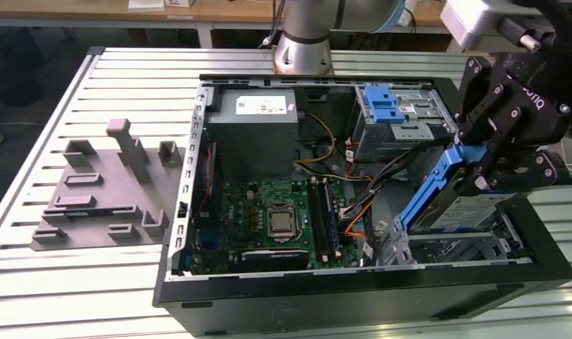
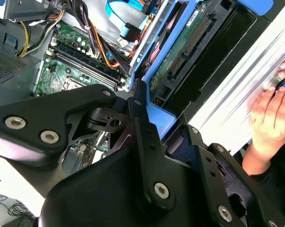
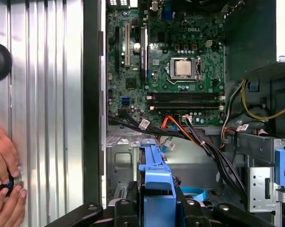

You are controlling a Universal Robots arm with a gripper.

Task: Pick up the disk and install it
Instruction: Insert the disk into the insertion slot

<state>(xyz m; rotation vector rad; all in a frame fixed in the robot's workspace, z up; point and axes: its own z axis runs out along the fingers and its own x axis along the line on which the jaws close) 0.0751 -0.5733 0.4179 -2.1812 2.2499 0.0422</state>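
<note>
Case point(image 1: 361, 289), top open.
- Free: room above motherboard point(image 1: 277, 212).
- Obstacles: cables point(image 1: 356, 205) strung between motherboard and bay point(image 1: 460, 247). Cage point(image 1: 399, 116) and power supply point(image 1: 258, 116) line the far wall in the exterior view.
- Bay mouth: tilted disk point(image 1: 465, 212) over it, clamped in gripper point(image 1: 484, 176).

Table point(image 1: 41, 282).
- Obstacles: fixture point(image 1: 102, 191) at the exterior view's left. Hands point(image 3: 1, 156) on slats beside case.

even bright light, soft shadows, sharp

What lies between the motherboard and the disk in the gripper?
A bundle of black and orange cables, seen in the exterior view, runs between the motherboard and the disk held by the gripper.
</note>
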